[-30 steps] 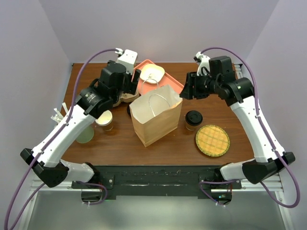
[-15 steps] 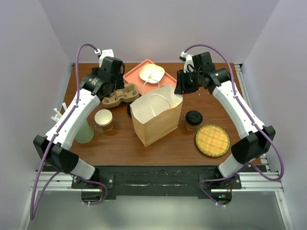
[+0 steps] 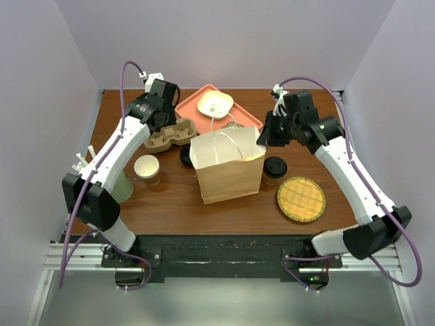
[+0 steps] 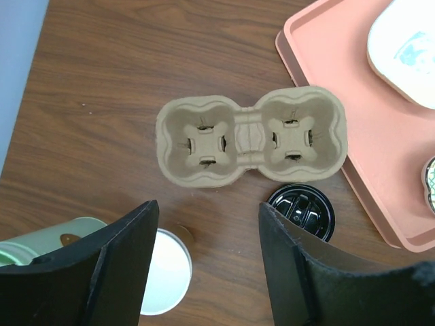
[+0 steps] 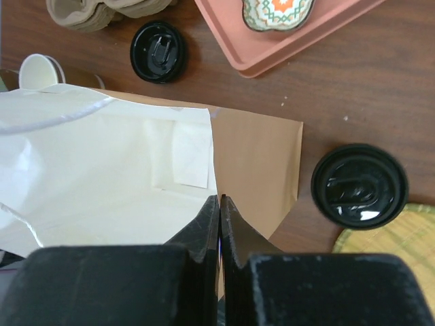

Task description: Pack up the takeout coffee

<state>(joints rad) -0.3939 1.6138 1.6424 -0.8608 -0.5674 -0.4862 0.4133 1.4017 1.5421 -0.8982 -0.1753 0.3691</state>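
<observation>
Grip on the paper bag, takeout coffee outside it
The right gripper has its jaws pressed together on the bag's right rim; the coffee stands on the table just right of the bag (lid on), near the woven mat. The left gripper hangs open, holding nothing, above the cardboard cup carrier.

Lab test booth, plain lilac walls, wooden table, metal mounting rail

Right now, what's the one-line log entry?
right gripper: shut on paper bag rim | left gripper: open near cup carrier | takeout coffee: outside paper bag
</observation>
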